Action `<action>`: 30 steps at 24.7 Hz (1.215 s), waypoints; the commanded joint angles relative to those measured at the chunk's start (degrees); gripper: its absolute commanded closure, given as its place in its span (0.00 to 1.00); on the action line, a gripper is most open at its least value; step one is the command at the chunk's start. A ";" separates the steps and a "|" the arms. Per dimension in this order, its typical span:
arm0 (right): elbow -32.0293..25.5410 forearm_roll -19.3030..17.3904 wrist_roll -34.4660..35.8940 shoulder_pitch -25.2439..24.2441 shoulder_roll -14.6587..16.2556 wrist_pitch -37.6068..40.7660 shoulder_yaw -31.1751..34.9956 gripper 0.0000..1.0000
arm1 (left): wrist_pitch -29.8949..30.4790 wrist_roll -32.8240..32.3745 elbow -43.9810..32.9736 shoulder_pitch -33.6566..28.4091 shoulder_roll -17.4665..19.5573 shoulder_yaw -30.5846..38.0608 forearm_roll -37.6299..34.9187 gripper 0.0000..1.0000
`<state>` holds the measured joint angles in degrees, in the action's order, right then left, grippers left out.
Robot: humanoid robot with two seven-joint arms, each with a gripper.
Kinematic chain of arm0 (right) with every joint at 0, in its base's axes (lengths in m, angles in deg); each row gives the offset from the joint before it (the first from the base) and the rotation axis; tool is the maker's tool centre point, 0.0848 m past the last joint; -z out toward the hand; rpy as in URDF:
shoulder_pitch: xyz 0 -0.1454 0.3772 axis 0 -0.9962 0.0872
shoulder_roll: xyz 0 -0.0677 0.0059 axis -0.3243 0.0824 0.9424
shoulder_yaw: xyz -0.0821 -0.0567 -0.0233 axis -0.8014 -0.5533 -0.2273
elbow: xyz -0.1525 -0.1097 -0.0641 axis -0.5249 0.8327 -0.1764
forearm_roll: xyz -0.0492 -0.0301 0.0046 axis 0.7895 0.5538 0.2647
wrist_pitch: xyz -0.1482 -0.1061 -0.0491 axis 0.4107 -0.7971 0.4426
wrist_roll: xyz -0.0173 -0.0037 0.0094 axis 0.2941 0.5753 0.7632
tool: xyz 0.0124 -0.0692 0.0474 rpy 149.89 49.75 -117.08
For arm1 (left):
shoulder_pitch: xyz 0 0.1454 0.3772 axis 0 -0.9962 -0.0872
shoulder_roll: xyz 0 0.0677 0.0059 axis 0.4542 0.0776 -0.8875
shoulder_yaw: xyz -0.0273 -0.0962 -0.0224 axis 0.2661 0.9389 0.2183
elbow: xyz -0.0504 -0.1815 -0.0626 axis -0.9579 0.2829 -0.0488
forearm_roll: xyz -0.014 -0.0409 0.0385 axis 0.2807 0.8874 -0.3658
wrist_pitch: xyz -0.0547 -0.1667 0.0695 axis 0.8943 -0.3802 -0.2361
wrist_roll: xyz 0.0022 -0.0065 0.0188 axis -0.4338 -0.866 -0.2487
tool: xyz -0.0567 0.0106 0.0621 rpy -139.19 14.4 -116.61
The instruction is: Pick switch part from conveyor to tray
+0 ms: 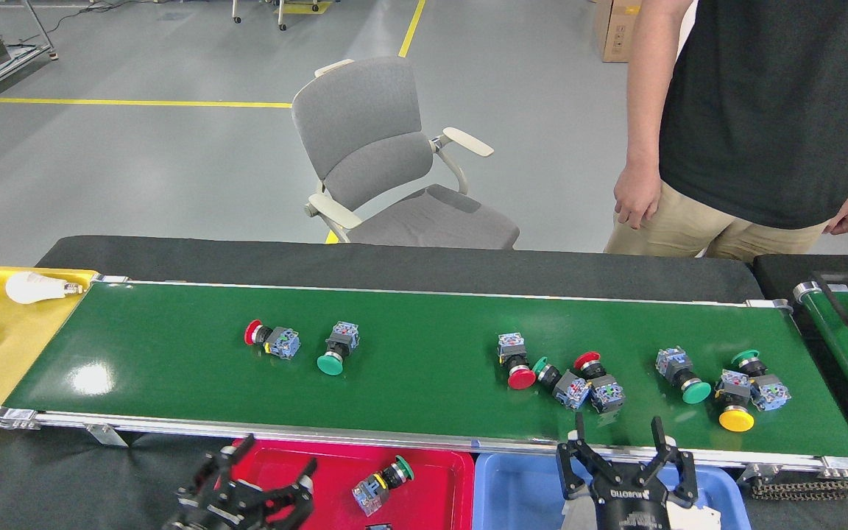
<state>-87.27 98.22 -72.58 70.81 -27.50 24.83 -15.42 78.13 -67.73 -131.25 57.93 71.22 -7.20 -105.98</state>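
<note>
**One head view, looking forward and down**

The single camera sits at the robot's head, tilted down across the conveyor, which runs side to side through the middle of the frame. Both grippers enter at the bottom edge: left gripper lower left, right gripper lower right. The upper frame reaches the floor, a chair and a person (torso only). No second view shares the scene.

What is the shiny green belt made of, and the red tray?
The conveyor belt looks like smooth rubber or vinyl: glossy, with a bright glare spot. Its side rails look like bare silver metal. The red tray looks like moulded plastic: even colour, rounded rim.
</note>
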 commanded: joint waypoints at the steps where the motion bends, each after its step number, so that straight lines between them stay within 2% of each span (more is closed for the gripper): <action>1: 0.30 -0.23 -1.90 1.41 -0.11 5.81 0.16 0.00 | -0.99 0.95 0.82 1.11 0.61 0.70 0.29 0.00; 4: 1.01 -1.64 -4.28 2.03 -0.20 10.82 0.25 0.00 | 0.24 1.04 1.26 1.81 2.11 0.44 0.38 0.00; 6: 1.62 -3.30 -4.45 2.82 -0.03 13.63 0.16 0.00 | 3.66 0.95 2.40 3.30 2.37 -0.44 0.29 0.00; 10: 2.41 -4.01 -4.89 3.52 -0.20 19.35 0.25 0.00 | 7.80 0.95 7.76 7.35 2.81 -3.17 0.12 0.00; 13: 4.70 -4.01 -5.33 4.93 -0.55 20.40 0.25 0.00 | 7.71 0.78 13.47 11.74 2.81 -4.49 -0.23 0.00; 21: 22.10 -3.92 -5.07 18.20 -7.85 20.23 -0.01 0.00 | 2.70 0.78 28.85 23.25 3.78 -4.75 -0.32 0.00; 22: 24.21 -3.66 -4.98 19.87 -8.82 20.31 -0.28 0.05 | 1.82 0.86 30.26 23.87 3.95 -4.75 -0.32 0.00; 23: 26.06 -3.31 -4.98 21.54 -9.34 20.40 -1.24 0.16 | 0.94 0.86 31.67 24.66 3.95 -4.75 -0.32 0.00; 25: 27.99 -3.22 -5.16 23.91 -9.17 20.23 -5.37 0.63 | -0.55 0.95 33.95 25.98 4.04 -4.84 -0.32 0.00; 27: 27.99 -3.31 -5.16 24.26 -9.08 20.14 -6.87 0.88 | -1.61 1.04 35.18 26.33 4.04 -4.84 -0.32 0.00; 28: 27.90 -3.22 -5.16 24.17 -9.08 20.14 -7.04 0.96 | -2.75 1.04 35.97 26.42 4.04 -4.84 -0.32 0.00; 30: 27.81 -3.22 -5.16 24.09 -9.43 19.96 -7.13 0.98 | -6.87 1.65 38.34 27.56 3.95 -4.93 -0.32 0.04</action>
<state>-58.88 94.93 -78.04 93.93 -36.50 45.28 -22.57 74.40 -66.81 -93.56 84.12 74.69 -12.00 -106.23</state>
